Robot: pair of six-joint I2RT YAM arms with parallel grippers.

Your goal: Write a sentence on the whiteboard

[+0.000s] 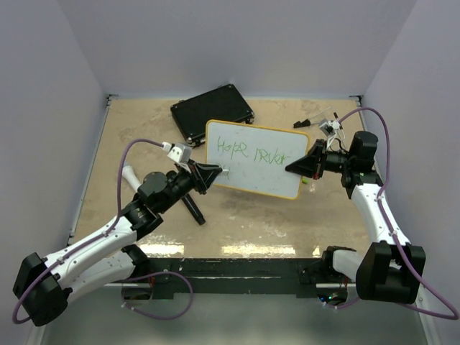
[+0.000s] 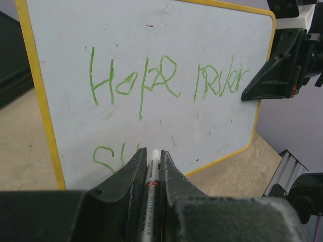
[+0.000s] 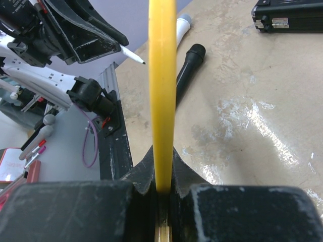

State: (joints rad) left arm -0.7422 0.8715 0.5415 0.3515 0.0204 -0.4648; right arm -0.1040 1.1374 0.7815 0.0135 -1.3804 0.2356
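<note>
We observe the whiteboard (image 1: 255, 159) raised over the middle of the table (image 1: 244, 230). It is a flat white rectangle with rounded corners and a thin orange-yellow rim. Its face is turned toward the left gripper (image 1: 214, 175), and the surface is smooth with faint grey smudges.

The right gripper (image 1: 296, 167) clamps the board's right edge. In the right wrist view the rim (image 3: 161, 75) runs edge-on as a narrow yellow band, pinched between the two black fingers with no gap on either side.

The left gripper is closed on a slim marker (image 2: 151, 174) with a white barrel and a printed label. Its wedge-shaped matte black fingers (image 2: 128, 174) press the barrel from both sides. The marker tip points at the board's lower left area. We cannot tell whether it touches the surface.

The sentence (image 2: 151, 83) is written in thin green strokes. The upper line reads roughly "Hope never", and a second line beneath it starts with "Su".

Behind the board lies a black rectangular case (image 1: 212, 111), hard-shelled with metal latches. On the mottled beige tabletop, which is glossy in patches, rest a black cylindrical stick (image 1: 192, 208) and a white tube (image 1: 131, 176) with a grey end.
</note>
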